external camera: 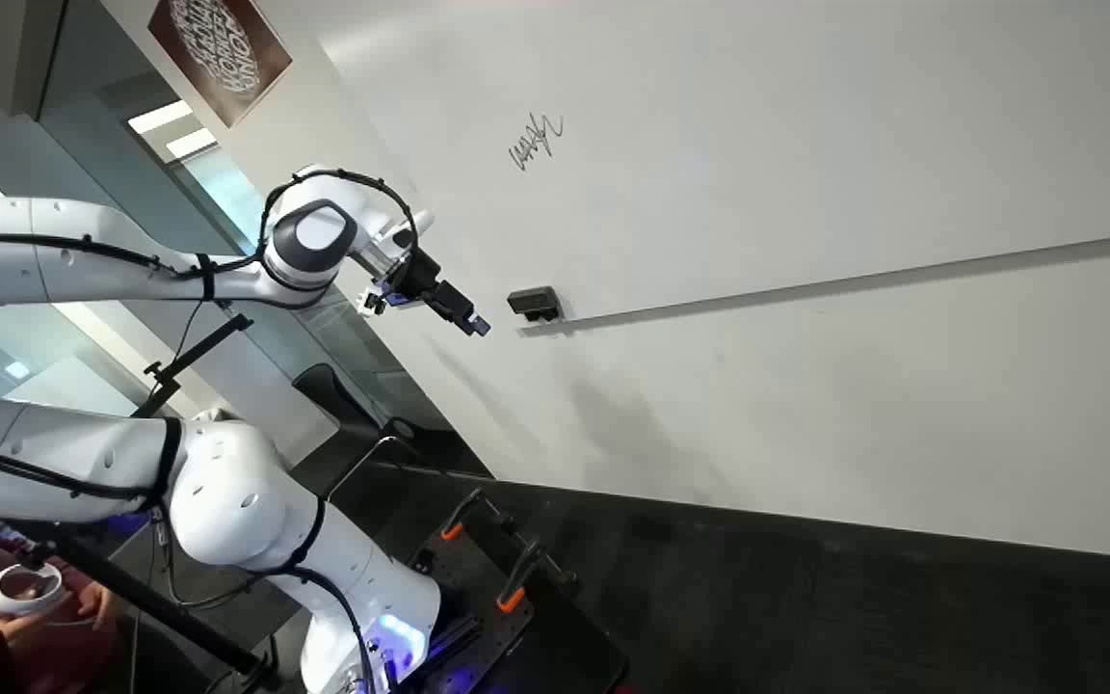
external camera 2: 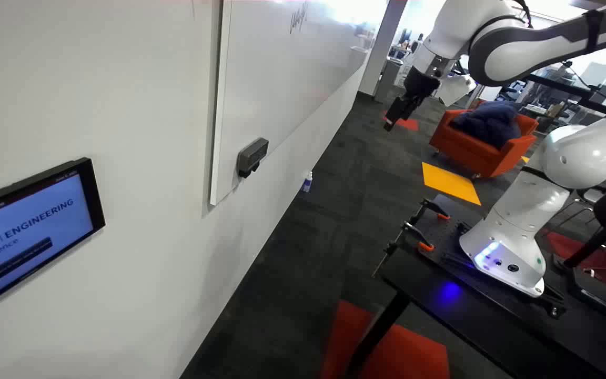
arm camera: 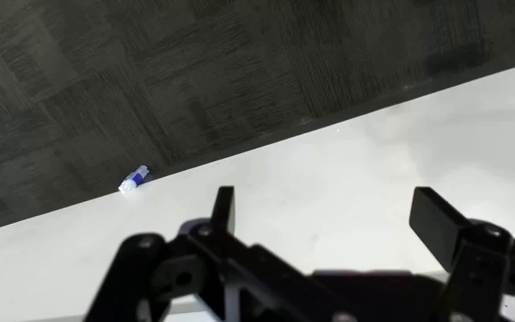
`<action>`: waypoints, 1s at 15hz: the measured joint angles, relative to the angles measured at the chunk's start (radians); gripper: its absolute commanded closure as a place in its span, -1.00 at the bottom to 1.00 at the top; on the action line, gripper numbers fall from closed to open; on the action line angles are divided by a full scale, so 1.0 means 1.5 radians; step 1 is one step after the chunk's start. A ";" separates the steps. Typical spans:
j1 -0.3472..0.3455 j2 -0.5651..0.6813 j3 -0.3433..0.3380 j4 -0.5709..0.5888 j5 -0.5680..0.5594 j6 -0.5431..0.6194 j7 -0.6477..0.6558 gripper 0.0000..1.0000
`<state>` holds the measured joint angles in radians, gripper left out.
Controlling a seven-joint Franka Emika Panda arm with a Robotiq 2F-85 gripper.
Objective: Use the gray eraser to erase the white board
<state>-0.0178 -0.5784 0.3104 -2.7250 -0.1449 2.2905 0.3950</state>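
The white board (external camera: 806,145) fills much of the wall, with a thin rail (external camera: 854,289) along its lower edge. A small dark scribble (external camera: 536,140) is drawn on it. The gray eraser (external camera: 536,304), a dark block, rests on the rail near the board's corner; the same eraser (external camera 2: 253,156) also shows in an exterior view, but not in the wrist view. My gripper (external camera: 473,326) is in the air away from the wall, apart from the eraser. Seen from the wrist, the gripper (arm camera: 323,188) has its fingers (arm camera: 434,223) wide apart, nothing between them.
A bottle (arm camera: 134,179) lies or stands on the floor against the wall. A wall display (external camera 2: 32,231) hangs beside the board. Clamps (external camera 2: 418,237) hold the robot's base on a black table (external camera 2: 466,326). An orange armchair (external camera 2: 484,145) is behind the arm.
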 measured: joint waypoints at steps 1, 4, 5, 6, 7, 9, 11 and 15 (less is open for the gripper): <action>0.000 0.000 0.000 0.000 0.000 0.000 0.000 -1.00; 0.000 0.000 0.000 0.000 0.000 0.000 0.000 -1.00; 0.000 0.000 0.000 0.000 0.000 0.000 0.000 -1.00; 0.000 0.000 0.000 0.000 0.000 0.000 0.000 -1.00; 0.000 0.000 0.000 0.000 0.000 0.000 0.000 -1.00; 0.006 0.001 0.008 0.002 -0.023 0.001 0.000 -1.00; 0.024 0.009 0.043 0.009 -0.059 0.002 0.003 -1.00; 0.073 0.062 0.160 0.034 -0.135 0.020 0.051 -1.00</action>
<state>0.0917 -0.4848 0.5510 -2.6733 -0.3468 2.3203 0.4711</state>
